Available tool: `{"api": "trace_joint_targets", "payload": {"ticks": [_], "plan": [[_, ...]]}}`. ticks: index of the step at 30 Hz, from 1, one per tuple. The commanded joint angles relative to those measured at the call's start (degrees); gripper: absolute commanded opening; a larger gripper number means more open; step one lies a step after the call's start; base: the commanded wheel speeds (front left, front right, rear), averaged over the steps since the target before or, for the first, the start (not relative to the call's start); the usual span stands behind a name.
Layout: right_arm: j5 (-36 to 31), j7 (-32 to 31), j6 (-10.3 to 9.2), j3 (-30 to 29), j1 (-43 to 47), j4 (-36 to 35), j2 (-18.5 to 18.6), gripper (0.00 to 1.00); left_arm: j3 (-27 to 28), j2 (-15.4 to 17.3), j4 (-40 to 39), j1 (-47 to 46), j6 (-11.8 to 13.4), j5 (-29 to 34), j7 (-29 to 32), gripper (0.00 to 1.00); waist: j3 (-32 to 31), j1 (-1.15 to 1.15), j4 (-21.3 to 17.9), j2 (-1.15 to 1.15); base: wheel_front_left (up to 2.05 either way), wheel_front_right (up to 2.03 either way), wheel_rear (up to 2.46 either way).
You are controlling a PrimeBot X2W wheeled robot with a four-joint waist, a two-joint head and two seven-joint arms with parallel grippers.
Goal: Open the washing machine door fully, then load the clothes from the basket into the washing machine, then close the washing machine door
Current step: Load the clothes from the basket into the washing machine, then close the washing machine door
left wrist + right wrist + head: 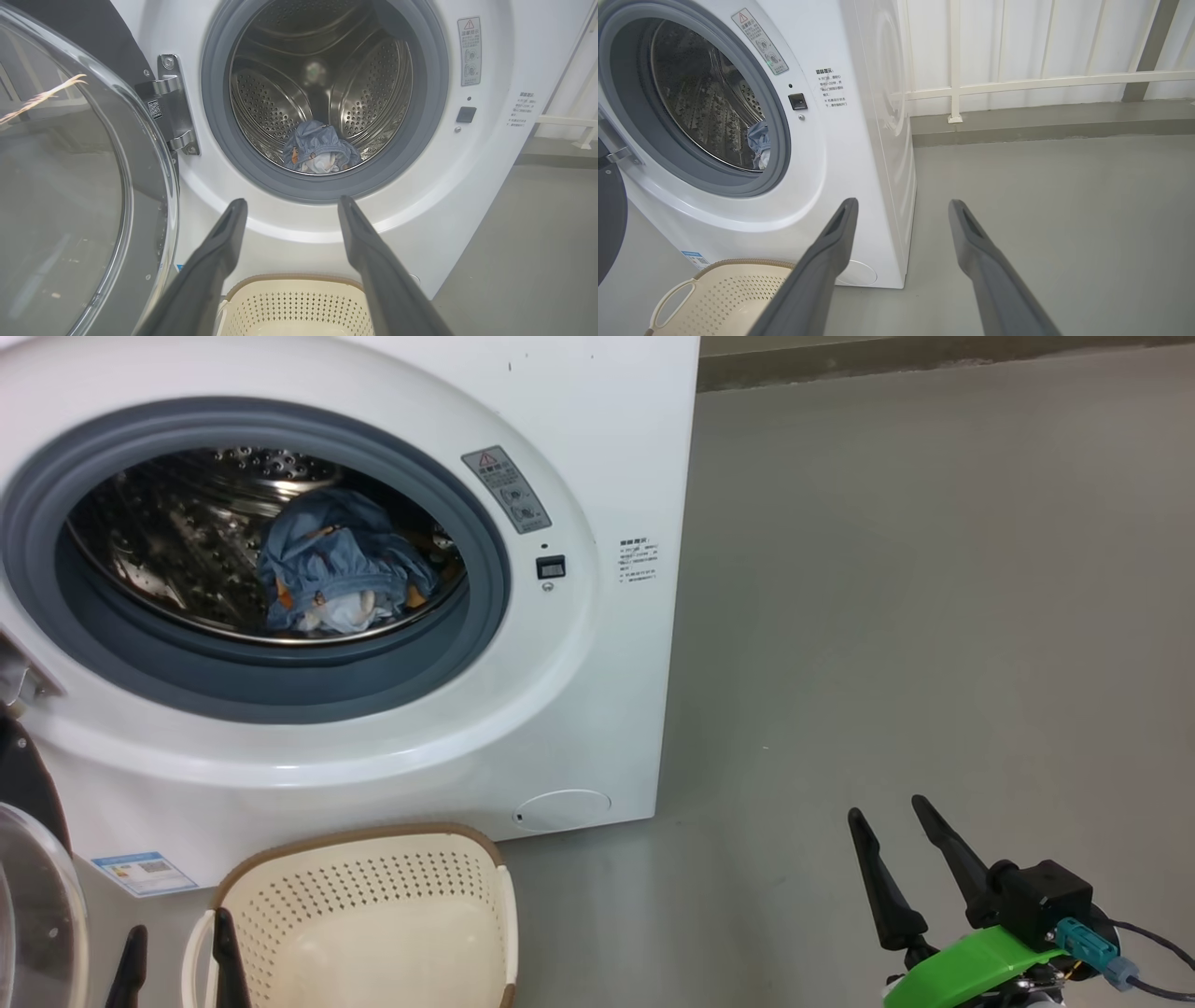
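We logged the large round black door with its clear bulging glass bowl (pixel 65 196) standing wide open at the left of the big white front-loading washing machine (pixel 616 448), hung on a steel hinge (pixel 173 109). A bundle of light blue, cream and orange clothes (pixel 341 569) lay at the bottom front of the steel drum (pixel 373 79). The small cream perforated plastic basket (pixel 364 840) on the grey floor (pixel 934 616) before the machine looked empty. We judged the loading done and the closing next.

The door looked rigid and fairly heavy, with slippery glass, so we'd push its free rim, far from the hinge. It was round, so no long axis. It turned on the upright hinge line, bulge facing right.

The left gripper (pixel 292 201) was spread wide and empty, just beside the door. The right gripper (pixel 887 807) was wide and empty over the floor, well right of the machine.
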State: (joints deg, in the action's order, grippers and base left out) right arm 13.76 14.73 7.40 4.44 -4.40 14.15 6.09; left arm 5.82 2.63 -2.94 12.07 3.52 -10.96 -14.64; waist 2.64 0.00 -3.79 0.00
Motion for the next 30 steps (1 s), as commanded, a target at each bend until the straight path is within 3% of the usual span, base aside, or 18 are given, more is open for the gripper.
{"api": "trace_joint_targets", "payload": {"ticks": [1, 30], "plan": [[-0.3, 0.3, 0.09, 1.4, 0.3, -1.1, 0.4, 1.00, 1.6, 0.2, -1.2, -0.8, 0.1, 0.6, -0.4, 1.00, -0.1, 0.00, 0.0, 0.00, 0.00, 0.00, 0.00], [-0.3, 0.3, 0.09, 1.6, 0.3, -1.2, 0.6, 1.00, 2.3, 0.2, -0.3, -1.6, -0.2, -0.7, -0.4, 1.00, -0.1, 0.00, 0.2, 0.00, 0.00, 0.00, 0.00]]}}
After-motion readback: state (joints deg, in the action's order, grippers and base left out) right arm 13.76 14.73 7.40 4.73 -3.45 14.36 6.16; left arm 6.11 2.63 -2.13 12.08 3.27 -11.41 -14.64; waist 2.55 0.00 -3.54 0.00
